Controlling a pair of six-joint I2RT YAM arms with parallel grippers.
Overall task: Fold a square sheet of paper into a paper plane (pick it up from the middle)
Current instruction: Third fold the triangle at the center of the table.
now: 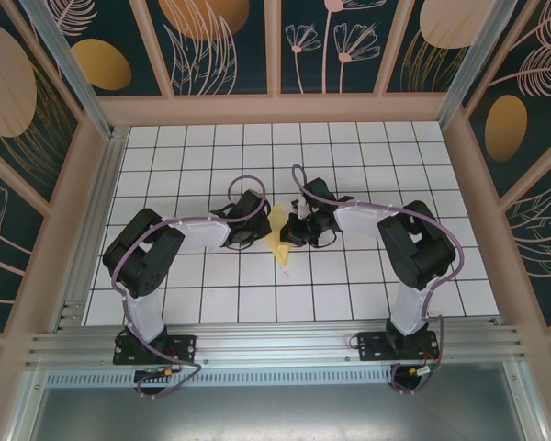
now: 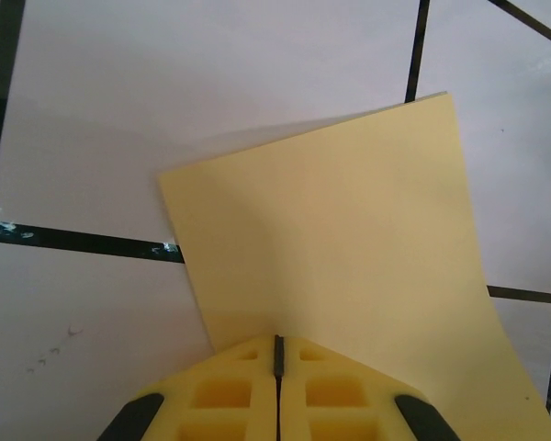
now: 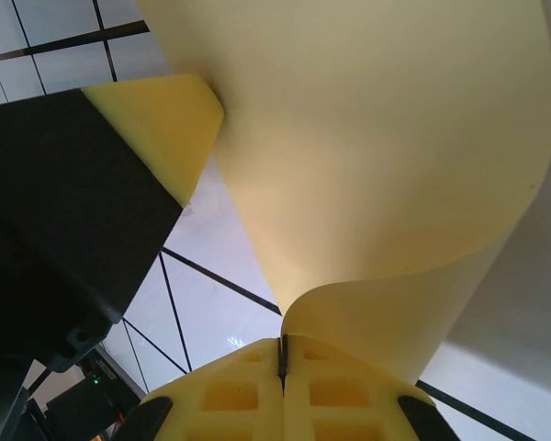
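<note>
Our left gripper [image 2: 277, 344] and right gripper [image 3: 282, 344] both clamp the yellow paper sheet [image 2: 349, 257], which curls just beyond the right gripper's tips.

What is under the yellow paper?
Around the paper, the white tiled table shows. The part directly beneath it is covered, so anything there cannot be seen.

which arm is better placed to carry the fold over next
Right, probably. The right gripper is shut on a part of the square sheet of paper that already curls up and over, while the left gripper grips a flatter part and could anchor it.
</note>
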